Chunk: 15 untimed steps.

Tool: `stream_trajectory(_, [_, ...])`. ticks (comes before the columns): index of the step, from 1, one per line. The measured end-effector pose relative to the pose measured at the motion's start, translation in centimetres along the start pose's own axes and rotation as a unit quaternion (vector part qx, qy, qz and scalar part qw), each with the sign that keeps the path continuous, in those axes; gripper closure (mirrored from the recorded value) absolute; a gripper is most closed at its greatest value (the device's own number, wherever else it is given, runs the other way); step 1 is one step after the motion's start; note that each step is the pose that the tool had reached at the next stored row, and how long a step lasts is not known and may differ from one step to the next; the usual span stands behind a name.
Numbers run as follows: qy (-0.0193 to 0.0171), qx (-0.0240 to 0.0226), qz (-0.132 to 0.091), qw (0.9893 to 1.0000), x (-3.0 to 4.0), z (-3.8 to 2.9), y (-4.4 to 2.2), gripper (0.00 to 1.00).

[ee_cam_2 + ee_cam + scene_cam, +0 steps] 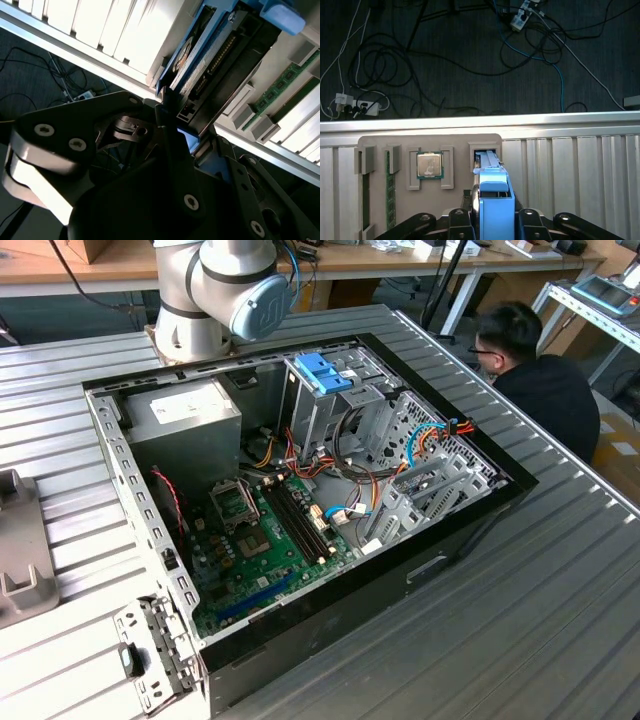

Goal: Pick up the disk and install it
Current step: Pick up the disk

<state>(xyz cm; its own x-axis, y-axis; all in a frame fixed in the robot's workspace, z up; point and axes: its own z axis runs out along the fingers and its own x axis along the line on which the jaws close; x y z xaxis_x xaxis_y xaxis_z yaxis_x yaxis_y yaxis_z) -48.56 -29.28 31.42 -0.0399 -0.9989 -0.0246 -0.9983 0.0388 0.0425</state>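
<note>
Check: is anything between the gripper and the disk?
Nothing visible is. In the first wrist view the disk stands in its slot of the tray, directly at the gripper. The CPU and the memory stick lie in separate pockets off to one side.

Cables (432,435) (orange, blue) beside drive cage (305,420)

Open PC case (120,472) sat on ribbed metal worktop (520,620), motherboard (265,540) and PSU (185,420) exposed. Person (545,390) sat at the exterior view's right. Grey fixture tray (455,145) held a CPU (429,164); cables (385,65) lay on the floor.
</note>
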Motion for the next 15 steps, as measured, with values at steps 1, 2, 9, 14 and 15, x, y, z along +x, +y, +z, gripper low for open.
stream_trajectory(1, [0.0000,0.0000,0.000,1.0000,0.00,-0.02,0.00,0.63])
stream_trajectory(2, [0.0000,0.0000,0.000,1.0000,0.00,-0.04,0.00,0.63])
stream_trajectory(9, [0.0000,0.0000,0.000,1.0000,-0.01,-0.44,0.02,0.63])
stream_trajectory(14, [0.0000,0.0000,0.000,1.0000,-0.02,-0.73,0.03,0.63])
stream_trajectory(15, [0.0000,0.0000,0.000,1.0000,-0.02,-0.78,0.03,0.63])
